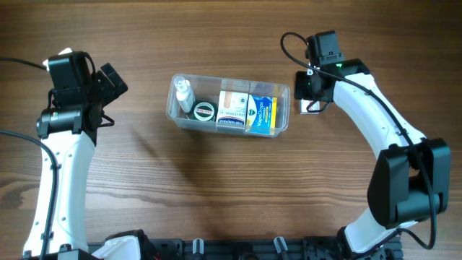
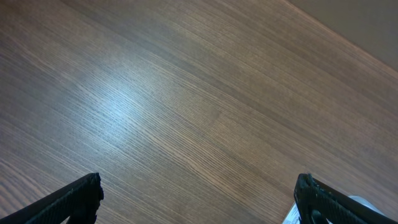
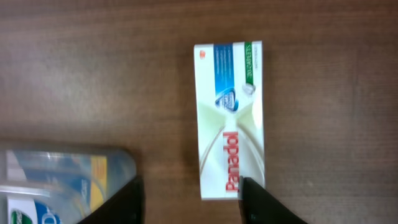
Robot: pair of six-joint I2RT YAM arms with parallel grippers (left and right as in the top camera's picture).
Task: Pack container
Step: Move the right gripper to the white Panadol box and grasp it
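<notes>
The clear plastic container (image 1: 172, 108) sits mid-table. It holds a small white bottle (image 1: 184, 94), a round tin (image 1: 205, 111), a white box (image 1: 232, 107) and a blue-and-yellow box (image 1: 261, 112). Its corner shows in the right wrist view (image 3: 62, 180). A white Panadol box (image 3: 229, 118) lies flat on the table just right of the container, mostly hidden under my right gripper from overhead (image 1: 313, 108). My right gripper (image 3: 193, 202) is open above the box's near end, one finger over its edge. My left gripper (image 2: 199, 202) is open and empty over bare table, left of the container (image 1: 108, 81).
The table is brown wood. A small white object (image 2: 357, 208) shows at the bottom right edge of the left wrist view; I cannot tell what it is. Arm bases stand along the front edge.
</notes>
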